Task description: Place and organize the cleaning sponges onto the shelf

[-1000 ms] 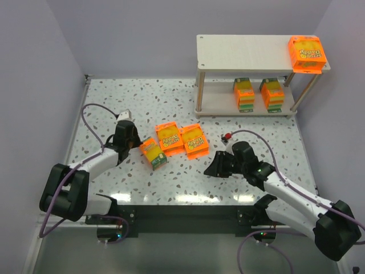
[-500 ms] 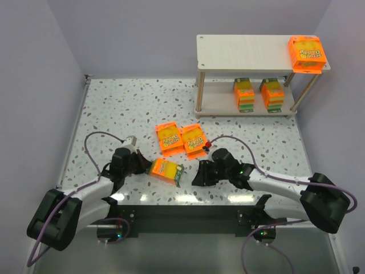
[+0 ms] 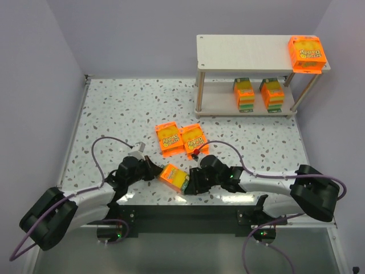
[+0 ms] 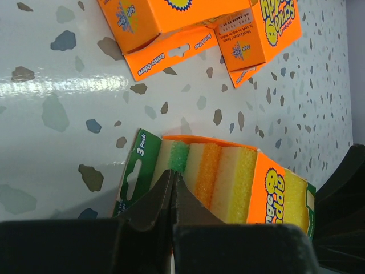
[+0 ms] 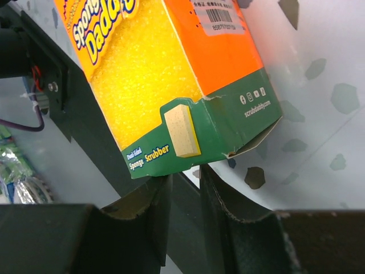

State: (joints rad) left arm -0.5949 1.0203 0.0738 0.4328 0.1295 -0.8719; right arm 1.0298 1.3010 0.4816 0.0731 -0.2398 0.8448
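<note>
My left gripper (image 3: 155, 171) is shut on the green flap end of one sponge pack (image 3: 174, 177), near the table's front edge. In the left wrist view the fingertips (image 4: 173, 182) meet at the pack's (image 4: 228, 177) green and white layers. My right gripper (image 3: 191, 184) is at the pack's other end. Its jaws (image 5: 185, 171) stand narrowly open, tips just under the pack's green end (image 5: 154, 68), holding nothing. Two more packs (image 3: 168, 138) (image 3: 194, 140) lie flat mid-table. The shelf (image 3: 245, 51) stands at the back right, with two packs (image 3: 244, 94) (image 3: 272, 94) on the lower board and one (image 3: 307, 54) on the top board's right end.
The black front rail (image 3: 188, 211) of the table runs just below both grippers. The two loose packs (image 4: 154, 17) (image 4: 268, 28) lie close behind the held one. Grey walls close in the left, back and right sides.
My left gripper has carried the pack from mid-left toward the front centre. My right gripper has moved left and met the pack's other end.
</note>
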